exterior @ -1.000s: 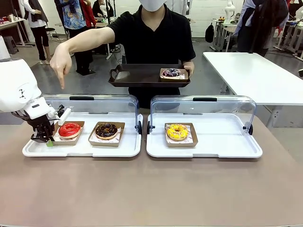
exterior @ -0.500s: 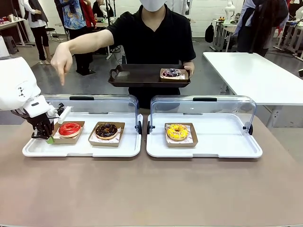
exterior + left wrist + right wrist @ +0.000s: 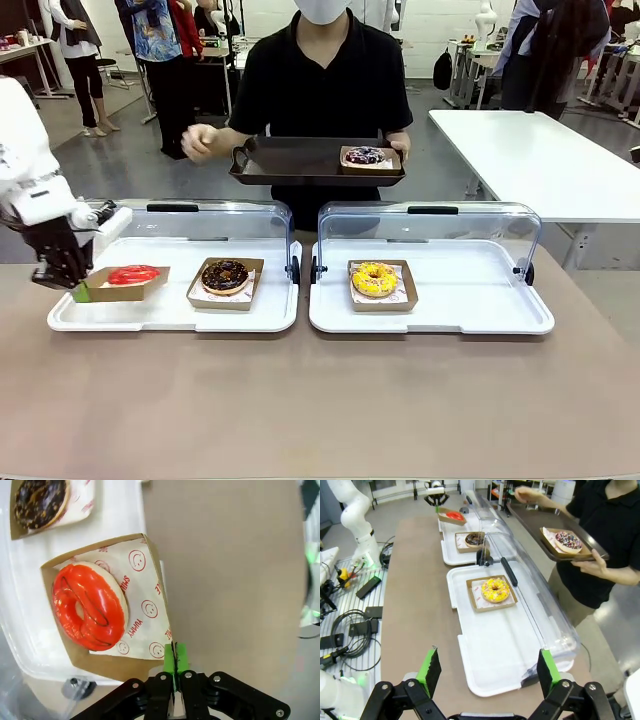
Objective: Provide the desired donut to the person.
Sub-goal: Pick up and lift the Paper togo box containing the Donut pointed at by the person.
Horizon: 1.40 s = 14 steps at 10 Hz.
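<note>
My left gripper (image 3: pixel 77 291) is shut on the left edge of a brown cardboard tray (image 3: pixel 140 285) carrying the red-glazed donut (image 3: pixel 132 273), held tilted just above the left white tray (image 3: pixel 170 315). In the left wrist view the green pads (image 3: pixel 175 659) pinch the cardboard tray's (image 3: pixel 152 587) rim beside the red donut (image 3: pixel 89 607). The person (image 3: pixel 320 75) stands across the table holding a black serving tray (image 3: pixel 290 160) with a sprinkled donut (image 3: pixel 364 155). My right gripper (image 3: pixel 488 667) hangs open off to the right of the right white tray (image 3: pixel 495 655).
A chocolate donut (image 3: pixel 225 275) sits in the left tray and a yellow donut (image 3: pixel 375 279) in the right tray (image 3: pixel 480 305). Clear lids (image 3: pixel 430 235) stand open behind both. A white table (image 3: pixel 540 160) is at the far right. Cables lie beside the table (image 3: pixel 355 625).
The person's pointing hand has pulled back toward the black tray. My left gripper has closed on the cardboard tray's edge and raised it leftward with the red donut.
</note>
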### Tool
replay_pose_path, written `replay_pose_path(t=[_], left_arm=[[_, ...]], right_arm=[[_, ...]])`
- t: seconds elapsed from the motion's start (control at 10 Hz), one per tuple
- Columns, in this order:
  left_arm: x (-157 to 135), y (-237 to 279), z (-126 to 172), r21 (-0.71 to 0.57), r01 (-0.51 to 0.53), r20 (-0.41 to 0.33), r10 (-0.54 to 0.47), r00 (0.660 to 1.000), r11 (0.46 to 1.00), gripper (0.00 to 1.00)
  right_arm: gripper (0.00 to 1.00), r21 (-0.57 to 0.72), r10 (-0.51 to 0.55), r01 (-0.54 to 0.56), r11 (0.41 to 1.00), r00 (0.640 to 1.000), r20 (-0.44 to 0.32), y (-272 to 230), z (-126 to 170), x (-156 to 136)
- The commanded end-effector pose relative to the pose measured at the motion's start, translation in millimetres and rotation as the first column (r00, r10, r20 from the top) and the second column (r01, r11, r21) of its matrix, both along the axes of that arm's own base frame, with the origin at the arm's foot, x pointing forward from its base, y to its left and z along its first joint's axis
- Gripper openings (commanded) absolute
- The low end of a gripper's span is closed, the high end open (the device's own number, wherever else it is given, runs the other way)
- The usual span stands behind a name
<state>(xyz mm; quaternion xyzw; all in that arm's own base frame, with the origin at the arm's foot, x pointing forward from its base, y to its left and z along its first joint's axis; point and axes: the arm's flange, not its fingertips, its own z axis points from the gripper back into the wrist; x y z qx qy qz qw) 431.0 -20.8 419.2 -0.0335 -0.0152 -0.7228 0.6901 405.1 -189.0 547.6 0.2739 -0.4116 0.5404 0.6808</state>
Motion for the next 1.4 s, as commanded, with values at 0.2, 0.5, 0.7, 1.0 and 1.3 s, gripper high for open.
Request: replay_pose_path(t=[0.2,0.5,0.7,1.0,1.3], left_arm=[[-49.6,1.2,86.8,0.016,0.014,0.069,-0.015,0.998,1.0,0.0],[-52.5,-4.1,147.3,-0.03,0.004,0.128,0.0,0.992,1.0,0.0],[-51.4,-5.4,163.0,-0.044,-0.002,0.137,0.008,0.991,0.999,0.0],[-53.6,-2.9,164.9,-0.034,0.018,0.153,-0.013,0.988,0.999,0.0],[-53.6,-2.9,164.9,-0.034,0.018,0.153,-0.013,0.988,0.999,0.0]], right_arm=[[1.0,-0.005,0.002,-0.002,1.0,1.0,0.0,-0.3,-0.2,-1.5],[1.0,-0.005,0.002,-0.002,1.0,1.0,0.0,-0.3,-0.2,-1.5],[1.0,-0.005,0.002,-0.002,1.0,1.0,0.0,-0.3,-0.2,-1.5],[1.0,-0.005,0.002,-0.002,1.0,1.0,0.0,-0.3,-0.2,-1.5],[1.0,-0.005,0.002,-0.002,1.0,1.0,0.0,-0.3,-0.2,-1.5]])
